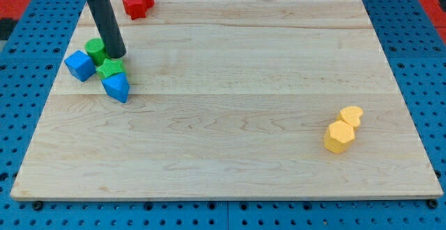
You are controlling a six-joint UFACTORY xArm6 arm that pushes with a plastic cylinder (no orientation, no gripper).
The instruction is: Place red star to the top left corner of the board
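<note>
The arm carries no fingers, so no released, clenched or grasping state applies; it ends in a dark rod. My tip [117, 55] is seen resting on the desk [237, 104] near the view's upper left. It sits just beside the green cylinder [95, 49], on that block's right side, and directly above the second green block [110, 68], whose ribbed top is noted and whose shape is a star. Whether the tip actually touches either green block cannot be told from this view.

The four blocks near the tip are packed as a cluster. The blue cube [80, 65] lies at the cluster's left, touching or nearly touching the green cylinder. The blue wedge-like block [116, 87] lies at the cluster's bottom, against the lower edge of the ribbed green block.

The red star [138, 1] is recorded at the view's top edge of the desk, up and to the right of the tip and apart from it. It stands near the top left corner but to the right of the corner itself, with part of it overlapping the desk's upper rim.

Two yellow blocks are noted well apart from everything else, toward the view's lower right: a yellow hexagonal block [339, 136] and, touching its upper right, a smaller yellow block [352, 115] with a rounded outline.

The desk is a pale wooden board lying on a blue perforated base [21, 118].
</note>
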